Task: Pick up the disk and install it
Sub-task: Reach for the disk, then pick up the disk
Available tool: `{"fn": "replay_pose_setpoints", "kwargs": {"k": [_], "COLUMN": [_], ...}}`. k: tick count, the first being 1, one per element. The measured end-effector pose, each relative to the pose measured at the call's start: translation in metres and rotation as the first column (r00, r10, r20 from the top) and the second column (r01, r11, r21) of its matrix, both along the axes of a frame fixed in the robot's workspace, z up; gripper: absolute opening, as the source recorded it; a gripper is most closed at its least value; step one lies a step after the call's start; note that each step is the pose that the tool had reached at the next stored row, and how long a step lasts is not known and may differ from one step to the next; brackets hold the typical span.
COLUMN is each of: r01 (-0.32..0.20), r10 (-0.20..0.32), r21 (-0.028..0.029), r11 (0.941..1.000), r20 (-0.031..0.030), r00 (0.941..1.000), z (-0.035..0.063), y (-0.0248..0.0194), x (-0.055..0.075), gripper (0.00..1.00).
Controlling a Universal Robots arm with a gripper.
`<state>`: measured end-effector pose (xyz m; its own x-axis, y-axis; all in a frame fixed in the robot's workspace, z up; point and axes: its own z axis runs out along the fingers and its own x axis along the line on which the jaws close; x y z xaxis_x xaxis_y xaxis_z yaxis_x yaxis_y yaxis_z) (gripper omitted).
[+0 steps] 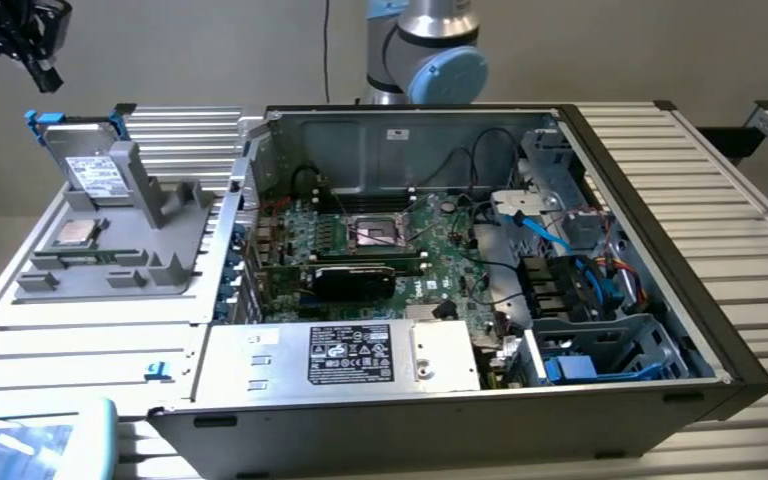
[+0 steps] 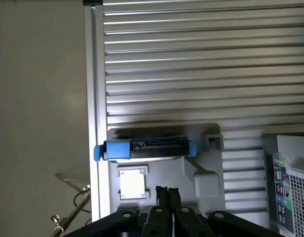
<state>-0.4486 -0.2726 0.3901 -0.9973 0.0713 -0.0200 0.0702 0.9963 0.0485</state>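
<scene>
The step in hand is the reach for the disk, and it goes best from straight above. On the slatted table (image 1: 51,340), at the exterior view's left, sits a grey plastic stand (image 1: 157,215). The disk (image 1: 91,172) stands upright in the stand's far slot, blue carrier uppermost. The gripper (image 2: 167,190) hangs well above it, empty, with its fingertips pressed together. In my judgement they need to spread, then centre on the carrier's thin edge between its blue ends.

The open computer case (image 1: 357,150) lies just beside the stand on the exterior view's right, so a sideways lift risks knocking its wall. The power supply (image 1: 357,355) fills the case's near corner. A small silver chip (image 1: 77,232) lies on the stand, near the disk's foot.
</scene>
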Motion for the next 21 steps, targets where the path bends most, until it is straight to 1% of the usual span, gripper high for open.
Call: {"fn": "replay_pose_setpoints", "kwargs": {"k": [3, 5, 6, 8, 11, 13, 16, 21], "r01": [0.000, 0.000, 0.000, -0.001, -0.004, -0.005, -0.005, -0.005], "r10": [0.000, 0.000, 0.000, 0.001, 0.004, 0.005, 0.005, 0.005], "r21": [-0.0001, -0.0001, -0.0001, 0.0000, 0.0002, 0.0001, 0.0002, 0.0002], "r11": [1.0000, 1.0000, 1.0000, 1.0000, 1.0000, 1.0000, 1.0000, 1.0000], "r20": [-0.0003, -0.0003, -0.0002, -0.0002, 0.0000, -0.0002, -0.0003, -0.0004], "r00": [1.0000, 1.0000, 1.0000, 1.0000, 1.0000, 1.0000, 1.0000, 1.0000], "z": [-0.0003, -0.0006, -0.0008, -0.0010, -0.0013, -0.0016, -0.0022, -0.0022], "y": [0.0102, 0.0156, 0.0176, 0.0198, 0.0230, 0.0263, 0.0296, 0.0300], "x": [-0.007, -0.013, -0.017, -0.023, -0.029, -0.029, -0.029, -0.029], "gripper": [0.11, 0.11, 0.11, 0.11, 0.11, 0.11, 0.11, 0.11]}}
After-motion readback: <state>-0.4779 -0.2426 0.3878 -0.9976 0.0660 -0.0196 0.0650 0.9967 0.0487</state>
